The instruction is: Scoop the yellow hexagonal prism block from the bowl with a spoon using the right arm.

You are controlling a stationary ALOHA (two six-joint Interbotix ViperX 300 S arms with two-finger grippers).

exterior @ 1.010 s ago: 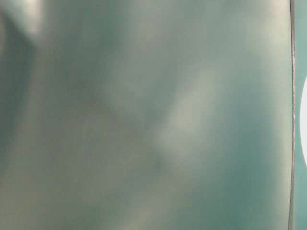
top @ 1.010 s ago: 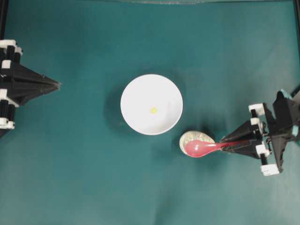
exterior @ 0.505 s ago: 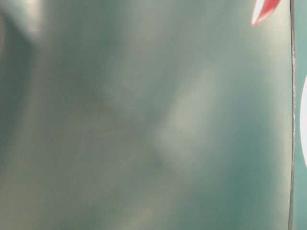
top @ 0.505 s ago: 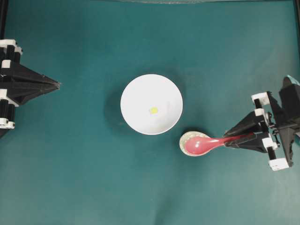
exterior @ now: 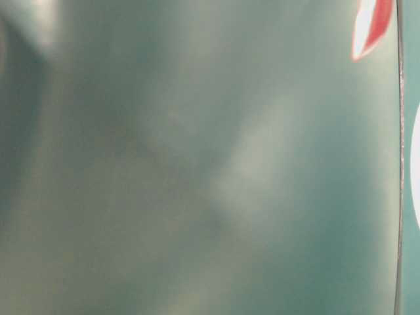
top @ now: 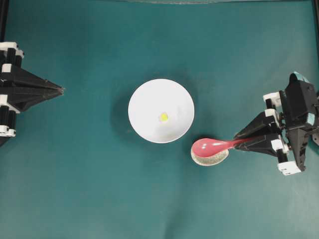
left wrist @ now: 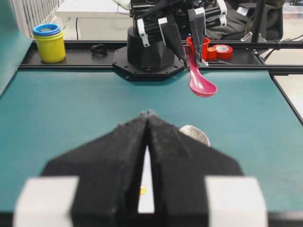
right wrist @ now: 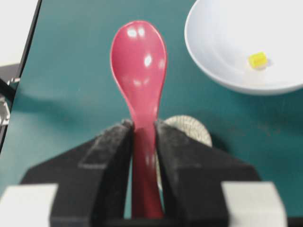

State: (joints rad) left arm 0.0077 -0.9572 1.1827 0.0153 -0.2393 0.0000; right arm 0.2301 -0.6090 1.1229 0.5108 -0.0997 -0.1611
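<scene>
The white bowl [top: 160,110] stands mid-table with the tiny yellow hexagonal prism block [top: 163,117] lying on its floor, also seen in the right wrist view as the block [right wrist: 258,59] inside the bowl [right wrist: 227,42]. My right gripper [top: 239,140] is shut on the handle of the pink-red spoon [top: 209,146], which hangs in the air just right of the bowl, scoop toward it. From the right wrist the spoon [right wrist: 138,61] juts forward between the fingers [right wrist: 113,142]. My left gripper [top: 61,90] rests shut at the far left edge, holding nothing.
A speckled off-white oval spoon rest [top: 211,157] lies on the teal mat under the lifted scoop. Beyond the far table edge stand a yellow cup [left wrist: 49,43] and a red tape roll [left wrist: 221,49]. The table-level view is mostly blurred, showing only a sliver of spoon [exterior: 369,26].
The right gripper has lifted the spoon off the speckled rest and shifted it slightly toward the back. The left arm and the bowl have stayed still.
</scene>
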